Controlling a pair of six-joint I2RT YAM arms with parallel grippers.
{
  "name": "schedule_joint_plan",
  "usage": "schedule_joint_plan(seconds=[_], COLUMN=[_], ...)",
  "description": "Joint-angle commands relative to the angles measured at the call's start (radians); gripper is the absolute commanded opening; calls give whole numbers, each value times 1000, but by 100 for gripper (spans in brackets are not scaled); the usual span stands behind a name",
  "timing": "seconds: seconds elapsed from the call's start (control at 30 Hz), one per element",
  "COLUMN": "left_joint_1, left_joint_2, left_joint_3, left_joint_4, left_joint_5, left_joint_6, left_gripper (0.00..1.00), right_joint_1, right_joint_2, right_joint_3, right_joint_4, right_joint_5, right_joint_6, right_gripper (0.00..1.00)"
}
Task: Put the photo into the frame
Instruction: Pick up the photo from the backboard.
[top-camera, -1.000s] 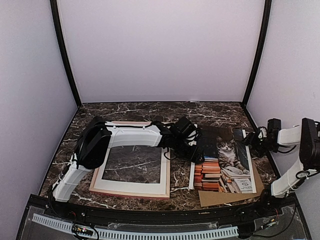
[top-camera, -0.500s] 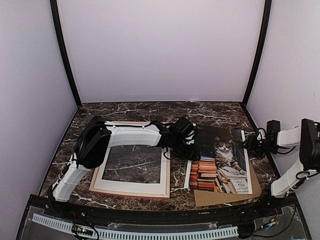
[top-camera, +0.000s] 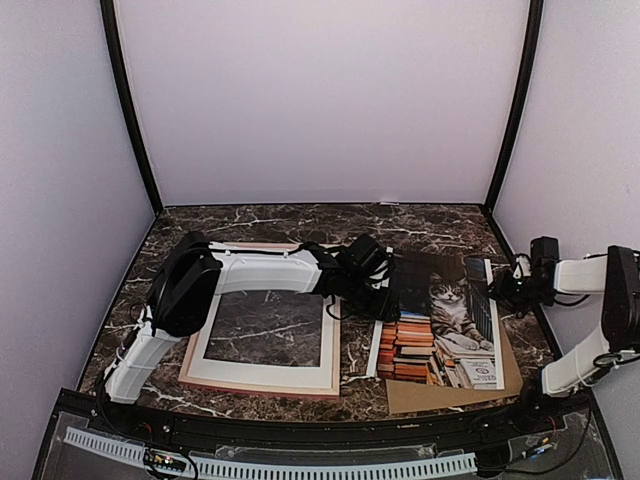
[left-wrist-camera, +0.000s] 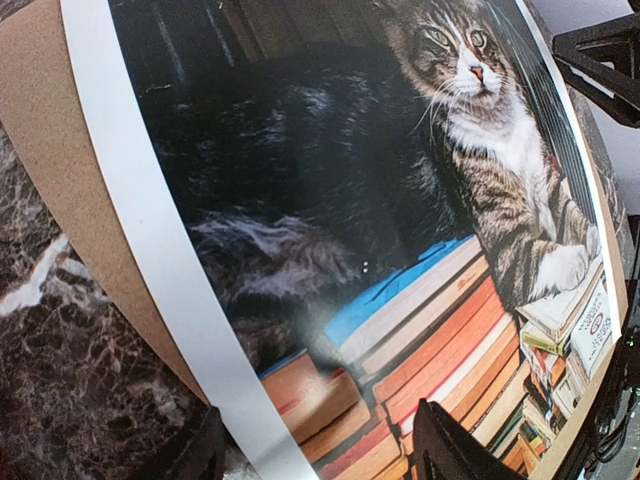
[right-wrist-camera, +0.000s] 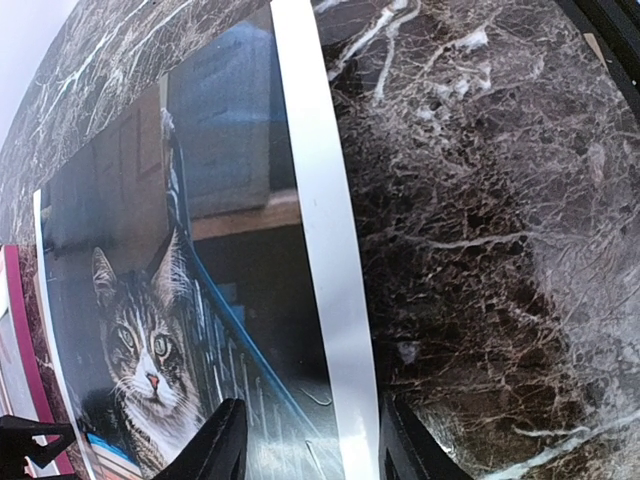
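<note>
I work on a dark marble tabletop (top-camera: 300, 222), brown-black with white veins. Pale lilac walls (top-camera: 320, 100) box it in at the back and on both sides, black posts (top-camera: 128, 110) run up the two far corners, and a black rail (top-camera: 300, 436) closes the near edge.

The photo (top-camera: 440, 322) lies flat on the right half of the tabletop. It rests on a brown board (top-camera: 450, 397) that shows past its near edge and right side. It is outside the frame (top-camera: 255, 388), which lies to the left with a white mat (top-camera: 265, 373) in it and bare marble showing through the mat's window.

My left arm reaches across the frame's far part to the photo's left edge. My left jaws are spread there, one finger (left-wrist-camera: 450, 450) over the printed books and the other out by the marble, with the white border between them. My right jaws stand spread over the opposite edge, the white border between their tips and veined marble just beyond.
</note>
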Motion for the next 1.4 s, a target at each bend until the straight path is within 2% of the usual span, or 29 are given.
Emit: schedule_joint_plan(seconds=[0.0, 0.33, 0.73, 0.97, 1.23, 1.3, 1.37], left_joint_1=[-7, -6, -6, -6, -6, -6, -5], left_joint_2=[11, 11, 12, 11, 11, 11, 11], left_joint_3=[-45, -52, -61, -68, -74, -74, -74], left_joint_4=[-20, -17, -7, -4, 0, 0, -2], left_joint_5=[26, 36, 48, 50, 51, 51, 51], left_joint_6=[-4, -3, -1, -1, 1, 2, 3], left_gripper=[66, 65, 65, 65, 64, 65, 65], right_joint_1=[46, 71, 78, 78, 78, 78, 78], right_joint_2=[-31, -10, 54, 136, 162, 159, 157], right_joint_3=[31, 43, 70, 112, 123, 123, 125], right_joint_4=[-44, -30, 13, 39, 62, 63, 61], right_joint_5=[-51, -17, 44, 68, 39, 41, 46], right_joint_6=[-15, -20, -8, -3, -4, -6, -7], right_gripper=[45, 59, 68, 69, 61, 54, 42])
